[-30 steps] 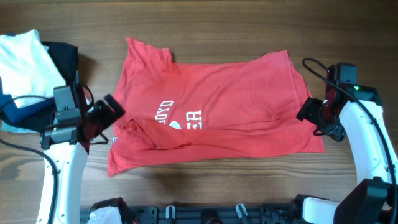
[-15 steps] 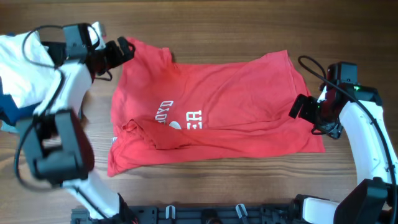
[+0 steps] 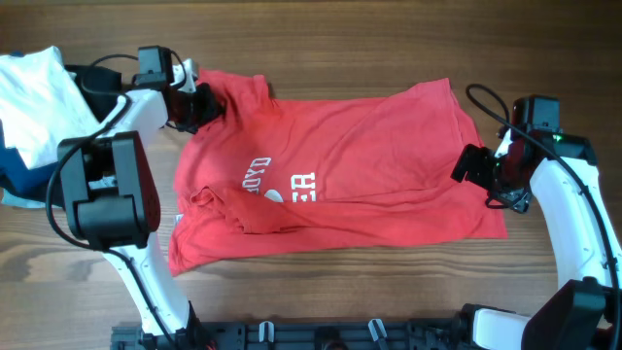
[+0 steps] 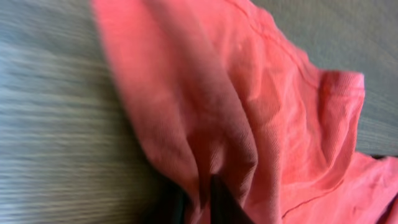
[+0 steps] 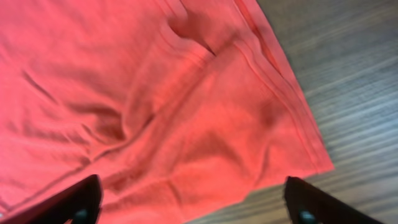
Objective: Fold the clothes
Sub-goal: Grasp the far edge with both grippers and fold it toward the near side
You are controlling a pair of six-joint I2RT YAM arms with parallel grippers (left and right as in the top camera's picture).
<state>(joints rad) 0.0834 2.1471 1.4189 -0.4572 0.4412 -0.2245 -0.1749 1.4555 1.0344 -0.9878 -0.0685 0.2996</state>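
Grips the red T-shirt [image 3: 340, 185] with the left hand [image 3: 199, 105], pinched together on a bunched fold at the sleeve corner. From the left wrist, shows red cloth gathered and draped over the dark fingers [image 4: 219, 202], hiding most of them, with the hemmed sleeve end hanging just past the hand and wood-grain bench [image 3: 389, 292] off to one side.

Holds the right hand [image 3: 478, 167] with its fingers [image 5: 81, 199] spread wide apart and nothing between them, poised over the opposite side edge of the shirt. Not touching the cloth but above it. Directly under that hand, shows wrinkled red fabric with a stitched hem running diagonally, and bare wood beyond the hem on the outer side.

Lies mostly flat between the two hands, white printed letters facing up. Folded over itself at the near corner on the left hand's side.

Behind the left hand, beyond its arm, heaped together and touching: a white garment [image 3: 34, 92], a dark garment [image 3: 95, 86] and a blue cloth [image 3: 15, 175].
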